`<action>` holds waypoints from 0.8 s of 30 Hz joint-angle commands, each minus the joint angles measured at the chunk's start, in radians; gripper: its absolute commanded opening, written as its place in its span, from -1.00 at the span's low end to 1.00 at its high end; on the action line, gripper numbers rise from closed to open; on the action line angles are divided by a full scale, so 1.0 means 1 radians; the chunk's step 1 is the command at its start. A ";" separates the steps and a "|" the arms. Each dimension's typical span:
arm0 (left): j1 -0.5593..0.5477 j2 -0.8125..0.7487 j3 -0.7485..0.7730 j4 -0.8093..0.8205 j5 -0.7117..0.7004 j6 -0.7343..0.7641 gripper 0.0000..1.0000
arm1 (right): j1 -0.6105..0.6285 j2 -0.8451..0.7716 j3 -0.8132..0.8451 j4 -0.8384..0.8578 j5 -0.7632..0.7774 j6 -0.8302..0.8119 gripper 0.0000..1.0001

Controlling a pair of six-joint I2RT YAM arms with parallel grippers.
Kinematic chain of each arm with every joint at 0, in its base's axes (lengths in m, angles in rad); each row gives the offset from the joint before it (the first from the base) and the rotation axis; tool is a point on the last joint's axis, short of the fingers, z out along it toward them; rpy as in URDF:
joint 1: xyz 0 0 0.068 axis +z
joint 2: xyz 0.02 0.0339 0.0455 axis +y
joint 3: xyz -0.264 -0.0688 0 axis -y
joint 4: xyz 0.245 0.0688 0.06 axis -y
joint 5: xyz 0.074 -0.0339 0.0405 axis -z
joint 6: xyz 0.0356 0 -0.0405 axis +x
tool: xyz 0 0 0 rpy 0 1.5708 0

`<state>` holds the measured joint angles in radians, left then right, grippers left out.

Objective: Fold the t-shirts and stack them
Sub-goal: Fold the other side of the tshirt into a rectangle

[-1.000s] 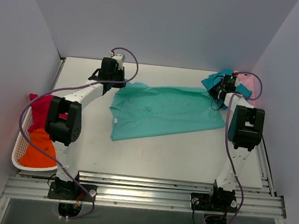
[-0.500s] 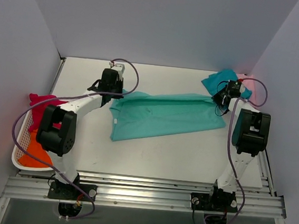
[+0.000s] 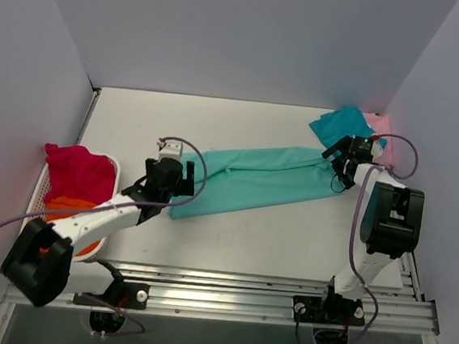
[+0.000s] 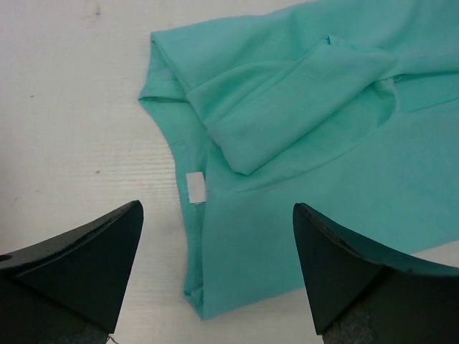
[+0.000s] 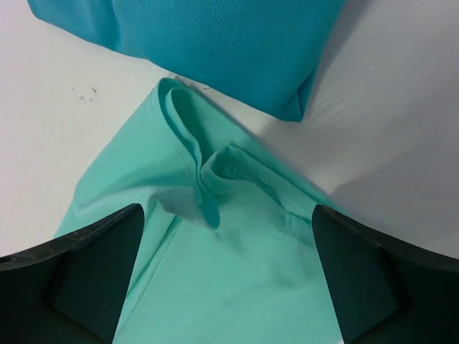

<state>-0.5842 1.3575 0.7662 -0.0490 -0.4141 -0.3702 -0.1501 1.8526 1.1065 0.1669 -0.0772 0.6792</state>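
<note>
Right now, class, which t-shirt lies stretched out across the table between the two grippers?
The mint-green t-shirt. The teal t-shirt sits compact at the far right; the red t-shirt and orange t-shirt are heaped in the basket.

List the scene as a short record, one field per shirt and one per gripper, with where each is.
mint-green shirt: long folded band across the table
teal shirt: folded, far right corner
pink shirt: behind the teal one, mostly hidden
magenta-red shirt: bunched in the basket
orange shirt: in the basket, under the magenta-red
left gripper: open, empty, over the band's left end
right gripper: open, empty, over its right end
</note>
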 commanded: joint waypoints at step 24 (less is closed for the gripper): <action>0.165 0.257 0.186 0.327 0.262 -0.073 -0.65 | 0.122 -0.033 0.089 0.040 0.027 0.002 -1.00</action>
<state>-0.4366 1.5608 0.8818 0.1795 -0.2504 -0.4332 -0.0376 1.7947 1.1694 0.1917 -0.0422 0.6807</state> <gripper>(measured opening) 0.205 0.002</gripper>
